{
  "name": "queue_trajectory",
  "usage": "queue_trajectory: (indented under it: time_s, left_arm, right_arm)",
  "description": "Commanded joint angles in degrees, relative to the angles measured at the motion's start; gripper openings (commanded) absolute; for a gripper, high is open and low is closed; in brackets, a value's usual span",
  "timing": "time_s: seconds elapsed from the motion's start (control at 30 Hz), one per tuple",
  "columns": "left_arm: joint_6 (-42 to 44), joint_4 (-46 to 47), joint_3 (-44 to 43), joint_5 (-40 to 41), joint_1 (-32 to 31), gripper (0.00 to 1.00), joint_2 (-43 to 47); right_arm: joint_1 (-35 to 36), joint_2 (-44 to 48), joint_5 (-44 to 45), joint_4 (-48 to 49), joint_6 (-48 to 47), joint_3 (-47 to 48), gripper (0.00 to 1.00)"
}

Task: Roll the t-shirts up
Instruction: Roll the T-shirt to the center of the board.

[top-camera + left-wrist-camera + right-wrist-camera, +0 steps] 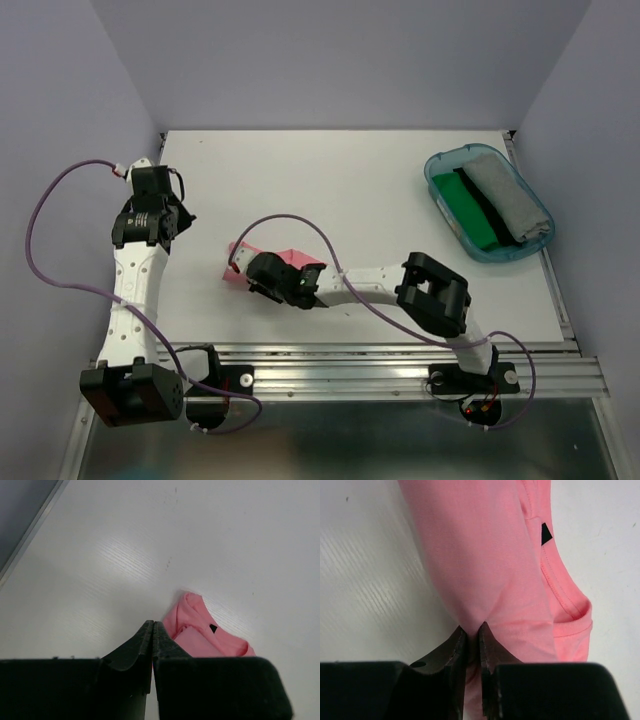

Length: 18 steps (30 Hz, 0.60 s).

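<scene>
Right wrist view: the right gripper (470, 630) pinches a fold of the pink t-shirt (485, 565), which lies bunched on the white table (365, 580). The left gripper (152, 626) has its fingers pressed together with nothing between them, near the pink t-shirt. The green t-shirt (466, 205) and grey t-shirt (510, 197) lie in the teal tub (432, 170).

t-shirt (298, 260): on table (350, 180), centre (right tool (470, 632) on it) | tub (490, 253): far right
</scene>
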<state>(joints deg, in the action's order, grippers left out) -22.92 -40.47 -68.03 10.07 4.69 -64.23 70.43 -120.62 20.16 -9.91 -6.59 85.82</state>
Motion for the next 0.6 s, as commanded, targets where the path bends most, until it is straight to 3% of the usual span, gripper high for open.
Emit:
queue_trajectory:
  time_s: [0.0, 0.27, 0.57]
  left_arm:
    - [1.0, 1.6, 1.0, -1.0, 0.6, 0.15, 1.5]
    - [1.5, 2.0, 1.2, -1.6, 0.7, 0.15, 1.0]
    - [1.8, 2.1, 1.7, -2.1, 0.7, 0.15, 1.1]
  right_arm:
    - [-3.5, 4.4, -13.9, -2.9, 6.2, 0.8, 0.04]
    - [-10.1, 5.6, -34.2, -6.3, 15.5, 2.2, 0.01]
    - [-14.9, 2.7, -51.0, -8.7, 22.9, 7.1, 0.01]
